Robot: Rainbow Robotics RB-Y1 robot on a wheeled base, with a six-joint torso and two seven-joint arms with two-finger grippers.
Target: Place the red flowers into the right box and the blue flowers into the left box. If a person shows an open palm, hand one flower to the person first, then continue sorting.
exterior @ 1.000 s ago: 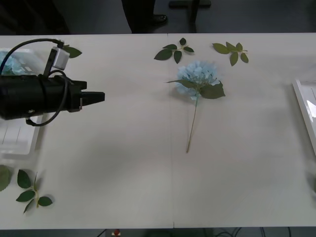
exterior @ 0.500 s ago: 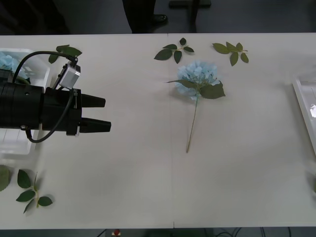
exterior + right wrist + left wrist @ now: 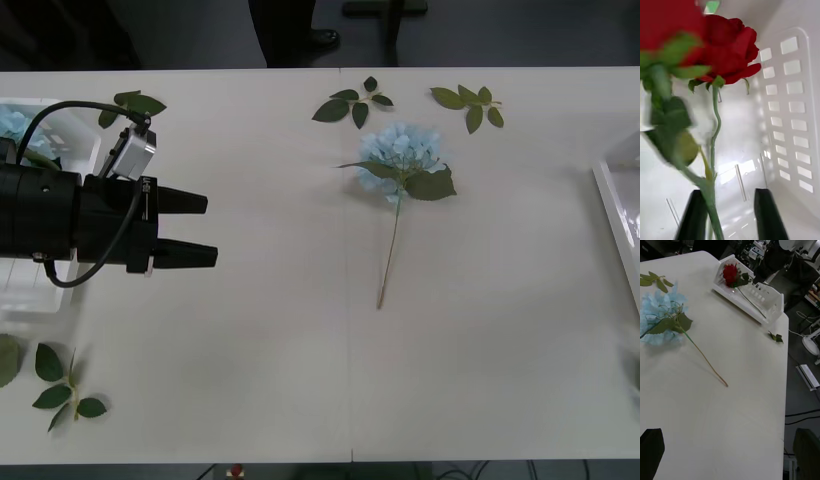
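Observation:
One blue flower lies at the table's middle, its stem pointing toward me; the left wrist view has this blue flower too. My left gripper hovers open and empty to its left, just right of the left box, where another blue flower rests. Inside the right box my right gripper is open, with red flowers in front of it. One blurred rose stem runs between the fingers, close against one. From the left wrist, the right box holds a red flower.
Loose green leaf sprigs lie at the far edge, beside the left box and at the near left corner. Another sprig sits near the right box. The right box's rim stands at the table's right edge.
My left gripper came a little toward me and turned so both fingers show apart. It has barely shifted in the last half second.

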